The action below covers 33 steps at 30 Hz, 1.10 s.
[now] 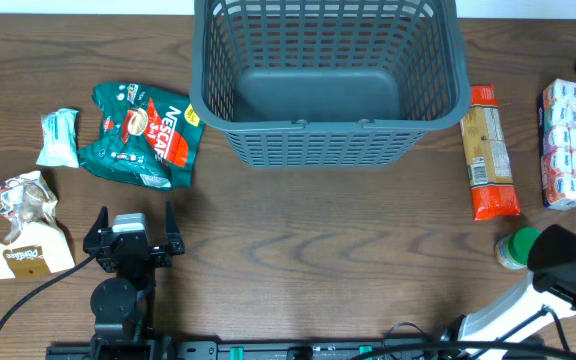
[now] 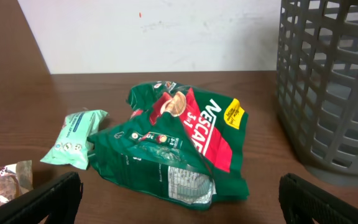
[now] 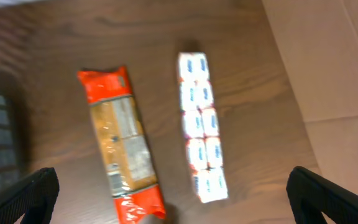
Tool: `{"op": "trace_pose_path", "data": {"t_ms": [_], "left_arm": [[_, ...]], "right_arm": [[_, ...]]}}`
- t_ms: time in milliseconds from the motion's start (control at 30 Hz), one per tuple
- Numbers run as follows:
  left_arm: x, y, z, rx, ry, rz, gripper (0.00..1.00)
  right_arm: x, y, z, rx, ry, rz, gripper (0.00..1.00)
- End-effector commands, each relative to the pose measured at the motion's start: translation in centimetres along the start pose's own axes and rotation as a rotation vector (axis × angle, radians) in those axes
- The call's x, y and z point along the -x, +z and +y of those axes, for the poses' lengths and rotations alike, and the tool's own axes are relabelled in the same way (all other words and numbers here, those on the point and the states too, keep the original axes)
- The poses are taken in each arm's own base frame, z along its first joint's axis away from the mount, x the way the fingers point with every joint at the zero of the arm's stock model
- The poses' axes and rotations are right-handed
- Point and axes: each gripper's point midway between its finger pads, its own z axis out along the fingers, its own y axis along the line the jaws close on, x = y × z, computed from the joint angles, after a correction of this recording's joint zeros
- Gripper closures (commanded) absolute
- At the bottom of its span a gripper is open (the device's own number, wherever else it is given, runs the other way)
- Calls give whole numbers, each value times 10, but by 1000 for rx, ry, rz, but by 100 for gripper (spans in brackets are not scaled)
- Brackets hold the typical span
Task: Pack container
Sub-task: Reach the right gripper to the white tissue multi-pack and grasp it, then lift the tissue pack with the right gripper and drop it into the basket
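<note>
Container (image 1: pixel 318 145) at far centre of table (image 1: pixel 318 260); bare base visible. Coffee pouch (image 1: pixel 143 135) left of it, orange packet (image 1: pixel 490 152) right, both outside. Left gripper (image 1: pixel 135 225) and right gripper (image 3: pixel 173 186) spread wide, grasping nothing.

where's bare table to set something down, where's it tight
The widest bare patch of table lies in front of the basket, between the left gripper and the green-capped jar. The basket's base is bare. Crowded: the left edge, with Nescafe packet, mint packet and brown snack bag; only a narrow strip separates the orange packet from the white multipack.
</note>
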Motion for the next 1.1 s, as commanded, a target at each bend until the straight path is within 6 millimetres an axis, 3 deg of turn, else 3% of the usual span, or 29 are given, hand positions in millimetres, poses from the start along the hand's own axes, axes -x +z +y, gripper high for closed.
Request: {"op": "trace_pose_path", "data": {"t_ms": [0, 300, 400, 533, 733, 933, 1000, 1033, 1067], "left_arm": [[-15, 2, 1, 5, 21, 36, 2], [-15, 2, 1, 5, 21, 36, 1], [-15, 2, 1, 5, 21, 36, 1], [-15, 2, 1, 5, 21, 36, 1], [-15, 2, 1, 5, 21, 36, 1], [-15, 2, 1, 5, 21, 36, 1], [-15, 2, 1, 5, 21, 36, 1], [-15, 2, 1, 5, 21, 36, 1], [-15, 2, 1, 5, 21, 36, 1]], "right_arm": [[-21, 44, -23, -23, 3, 123, 1], [-63, 113, -71, -26, 150, 284, 1], [-77, 136, -76, 10, 185, 331, 1], [-96, 173, -66, 113, 224, 395, 1], [-126, 220, -36, 239, 210, 516, 1], [-145, 252, -14, 279, 171, 590, 2], [-149, 258, -8, 289, 158, 604, 16], [-151, 260, -5, 296, 144, 612, 30], [-153, 261, -3, 303, 133, 619, 53]]}}
